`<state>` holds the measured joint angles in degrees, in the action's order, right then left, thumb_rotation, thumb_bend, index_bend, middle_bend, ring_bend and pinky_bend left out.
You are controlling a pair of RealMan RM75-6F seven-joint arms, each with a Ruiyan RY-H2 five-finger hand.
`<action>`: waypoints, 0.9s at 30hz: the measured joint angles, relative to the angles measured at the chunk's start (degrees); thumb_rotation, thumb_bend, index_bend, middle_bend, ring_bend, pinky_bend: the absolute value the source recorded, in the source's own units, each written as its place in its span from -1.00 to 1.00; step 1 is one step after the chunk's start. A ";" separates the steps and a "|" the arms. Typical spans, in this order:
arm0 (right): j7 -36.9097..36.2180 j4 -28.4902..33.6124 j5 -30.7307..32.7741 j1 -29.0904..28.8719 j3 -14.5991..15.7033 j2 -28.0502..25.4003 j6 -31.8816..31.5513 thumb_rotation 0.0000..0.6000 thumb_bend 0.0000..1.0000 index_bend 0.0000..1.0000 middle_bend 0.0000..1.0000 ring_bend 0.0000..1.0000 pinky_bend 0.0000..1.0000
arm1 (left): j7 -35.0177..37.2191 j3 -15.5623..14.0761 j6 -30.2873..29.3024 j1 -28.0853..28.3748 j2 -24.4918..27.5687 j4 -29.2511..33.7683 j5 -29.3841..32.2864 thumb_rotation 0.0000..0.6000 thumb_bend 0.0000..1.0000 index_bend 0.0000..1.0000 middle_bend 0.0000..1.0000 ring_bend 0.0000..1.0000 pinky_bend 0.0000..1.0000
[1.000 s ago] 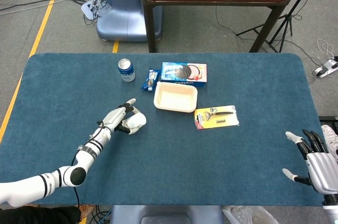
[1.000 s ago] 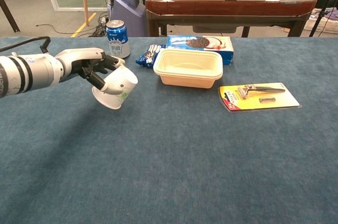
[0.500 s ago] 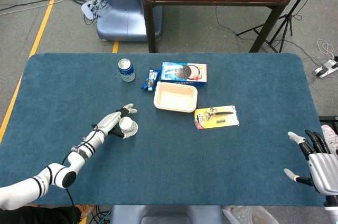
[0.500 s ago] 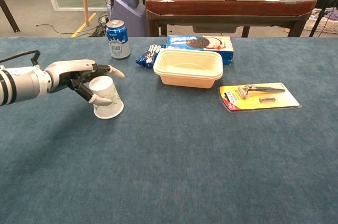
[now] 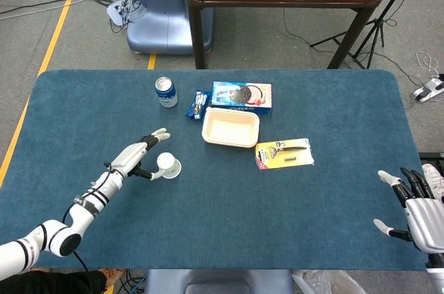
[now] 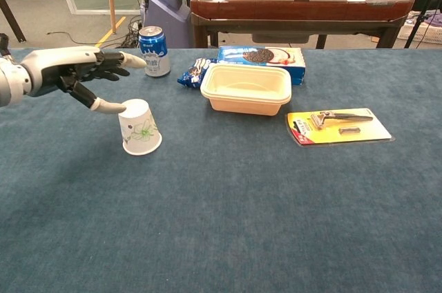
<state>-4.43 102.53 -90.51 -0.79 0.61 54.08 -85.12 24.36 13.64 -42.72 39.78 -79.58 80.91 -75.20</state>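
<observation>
At the counter's (image 5: 333, 197) near right edge the right hand (image 5: 416, 211) hangs spread and empty. Farther in, the left hand (image 6: 72, 72) is released, fingers splayed, thumb tip seemingly brushing the upside-down paper cup (image 6: 139, 126). Beyond stand the tray (image 6: 246, 88) and soda can (image 6: 153, 50).

cup (image 6: 140, 127) left of tray (image 6: 246, 90), can (image 6: 154, 50) behind

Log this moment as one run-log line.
left hand: open, thumb by cup top | cup: upside down on table | right hand: open, idle at table's right edge
</observation>
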 measured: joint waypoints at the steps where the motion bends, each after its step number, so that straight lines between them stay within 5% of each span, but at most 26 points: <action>1: -0.05 -0.04 0.03 -0.13 -0.04 -0.04 0.19 1.00 -0.78 -0.66 -0.52 -0.96 -1.00 | -1.81 -0.01 -1.01 -0.44 0.42 0.71 0.75 1.00 -0.54 -0.74 -1.00 -1.00 -1.00; 11: -0.65 -0.26 0.21 -1.93 -0.19 -0.30 3.05 1.00 -0.78 -0.66 -0.52 -0.96 -1.00 | -27.29 -2.23 -19.44 -8.75 6.29 12.54 9.05 1.00 -0.54 -0.73 -1.00 -1.00 -1.00; 27: -0.15 0.26 -1.81 -3.29 0.34 0.03 4.23 1.00 -0.78 -0.66 -0.52 -0.96 -1.00 | -37.32 -10.96 -42.70 -24.85 9.80 20.84 2.05 1.00 -0.54 -0.76 -1.00 -1.00 -1.00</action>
